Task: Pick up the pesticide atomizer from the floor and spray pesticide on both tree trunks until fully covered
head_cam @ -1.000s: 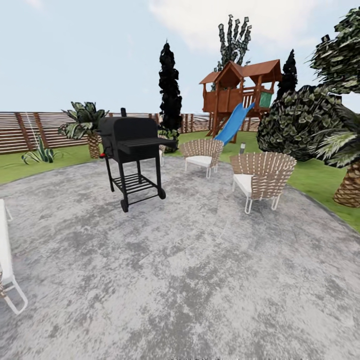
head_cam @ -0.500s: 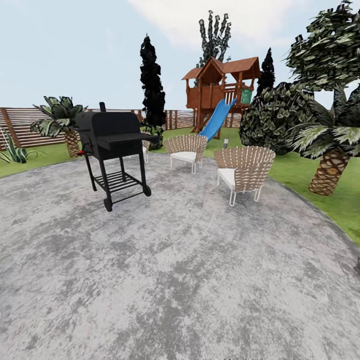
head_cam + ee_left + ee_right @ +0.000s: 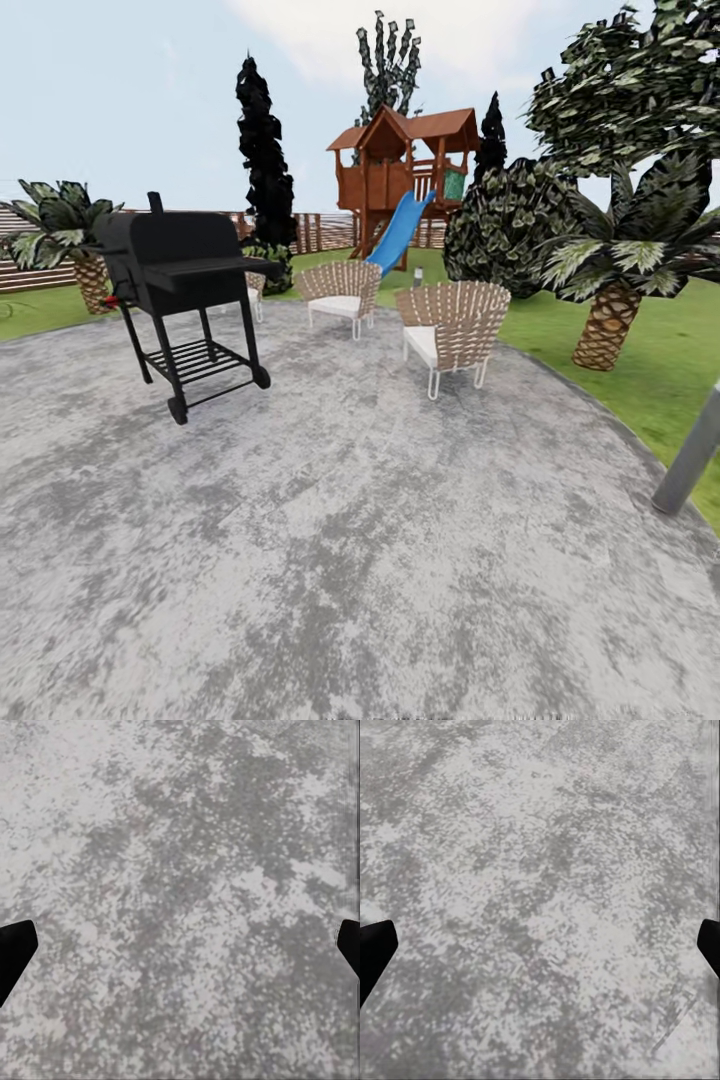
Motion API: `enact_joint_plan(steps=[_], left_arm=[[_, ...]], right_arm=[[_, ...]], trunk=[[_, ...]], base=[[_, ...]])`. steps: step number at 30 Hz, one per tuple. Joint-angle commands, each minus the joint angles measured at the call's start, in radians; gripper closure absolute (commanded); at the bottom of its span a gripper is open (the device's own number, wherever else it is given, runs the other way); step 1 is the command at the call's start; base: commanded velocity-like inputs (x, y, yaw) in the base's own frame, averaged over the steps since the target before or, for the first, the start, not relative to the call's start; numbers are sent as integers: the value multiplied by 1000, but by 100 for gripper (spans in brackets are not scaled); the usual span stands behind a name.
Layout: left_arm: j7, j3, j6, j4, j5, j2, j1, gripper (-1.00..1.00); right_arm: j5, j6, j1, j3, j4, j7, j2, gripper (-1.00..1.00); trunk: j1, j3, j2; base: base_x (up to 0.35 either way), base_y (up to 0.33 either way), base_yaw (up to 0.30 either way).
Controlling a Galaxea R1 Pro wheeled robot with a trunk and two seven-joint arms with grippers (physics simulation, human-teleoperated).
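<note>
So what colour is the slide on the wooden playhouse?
Bright blue; the slide shows best in the head view.

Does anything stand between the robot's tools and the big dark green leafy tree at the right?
Yes. A scaly-trunked palm stands on the green lawn in front of that tree, and a slanted grey post rises at the patio's right edge. The left tool and right tool hang open over bare grey stone patio.
</note>
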Motion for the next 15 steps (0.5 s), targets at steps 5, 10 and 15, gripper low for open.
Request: enact_joint_plan(steps=[5, 10, 15], left_arm=[[0, 1, -1, 0, 0, -1, 0, -100], [0, 1, 0, 0, 1, -1, 0, -100], [0, 1, 0, 1, 1, -1, 0, -100]], right_arm=[[0, 0, 0, 0, 0, 0, 0, -100], [0, -1, 0, 0, 1, -1, 0, -100], [0, 0, 0, 0, -1, -1, -1, -100]], trunk=[[19, -21, -35], [38, -40, -70], [58, -59, -105]], base=[[0, 0, -249], [0, 0, -264], [0, 0, -278]])
